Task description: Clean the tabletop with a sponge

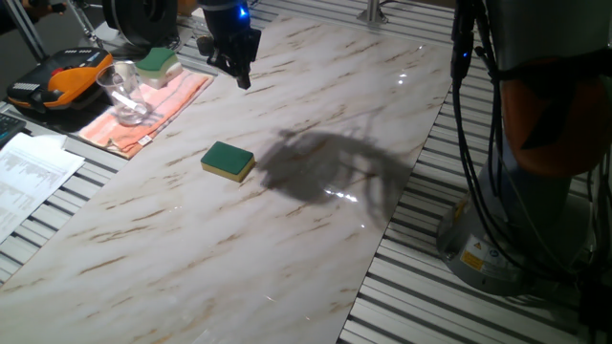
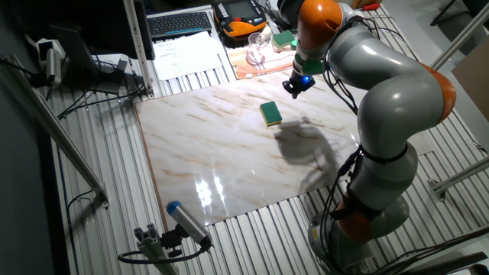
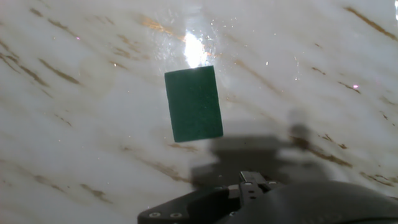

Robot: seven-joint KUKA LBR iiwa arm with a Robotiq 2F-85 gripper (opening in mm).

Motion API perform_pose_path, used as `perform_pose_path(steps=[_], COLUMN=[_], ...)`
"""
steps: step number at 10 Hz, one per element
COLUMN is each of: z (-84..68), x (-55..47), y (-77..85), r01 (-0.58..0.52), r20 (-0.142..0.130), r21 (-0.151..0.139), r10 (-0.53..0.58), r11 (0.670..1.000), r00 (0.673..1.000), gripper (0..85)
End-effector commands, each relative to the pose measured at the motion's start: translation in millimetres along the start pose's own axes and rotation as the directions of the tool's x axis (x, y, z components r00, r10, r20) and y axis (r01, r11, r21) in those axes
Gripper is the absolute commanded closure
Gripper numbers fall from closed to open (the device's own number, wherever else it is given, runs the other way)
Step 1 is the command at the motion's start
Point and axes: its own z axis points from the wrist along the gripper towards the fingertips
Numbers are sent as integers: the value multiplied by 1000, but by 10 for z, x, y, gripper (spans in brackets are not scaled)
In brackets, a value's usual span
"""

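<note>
**Sponge not yet picked up**

While the gripper (image 1: 241, 75) hangs above the tabletop (image 1: 191, 248), your sponge (image 1: 228, 161) lies flat on the marble, green side up, nearer than the hand and well apart from it. Nothing is held, and the jaws stand fully shut. As I judge it, reaching, grasping and all wiping remain. A paler sponge (image 1: 159, 63) sits on the cloth (image 1: 153, 110) at far left.

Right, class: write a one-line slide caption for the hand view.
Green sponge lying alone on the marble tabletop, seen from above.
</note>
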Motion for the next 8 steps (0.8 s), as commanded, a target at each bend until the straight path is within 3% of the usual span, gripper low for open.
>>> perform_pose_path(steps=[1,3,8], z=[-4,49,256], x=[-19,-69,-168], y=[22,52,125], r01=[-4,-1,3], r20=[2,6,13], r21=[1,11,-6], r10=[4,1,-3], r11=[1000,1000,1000], r00=[1000,1000,1000], gripper=[850,850,850])
